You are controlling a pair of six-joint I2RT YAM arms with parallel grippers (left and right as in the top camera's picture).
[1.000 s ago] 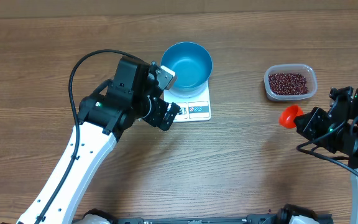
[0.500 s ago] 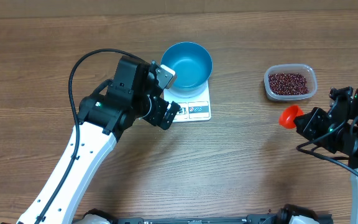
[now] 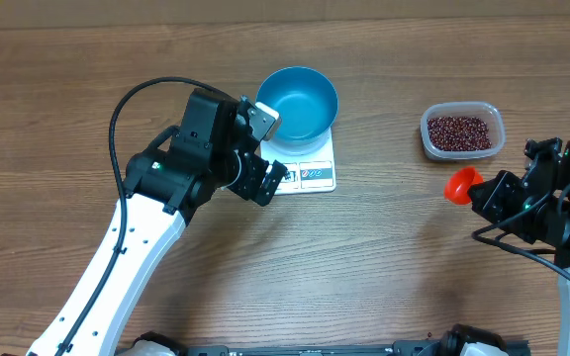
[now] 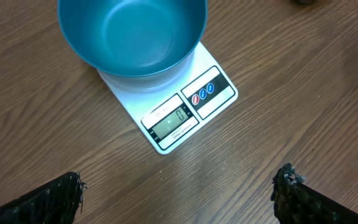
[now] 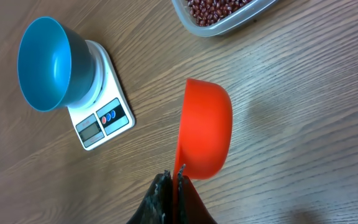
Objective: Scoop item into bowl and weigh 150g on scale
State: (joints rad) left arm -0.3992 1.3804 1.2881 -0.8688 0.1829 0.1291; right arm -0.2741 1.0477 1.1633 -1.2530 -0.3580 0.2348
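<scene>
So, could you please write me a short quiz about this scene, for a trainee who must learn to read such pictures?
1. True or false: the blue bowl stands on the scale and has nothing in it.
2. What does the right gripper hold? A) the orange scoop B) the blue bowl C) nothing
3. Fill in the missing word: the beans lie in a clear plastic ____.

Key: 1 true; 2 A; 3 tub.

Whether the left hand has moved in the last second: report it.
No. Overhead, the left hand keeps the same place at the left edge of the scale.
</scene>
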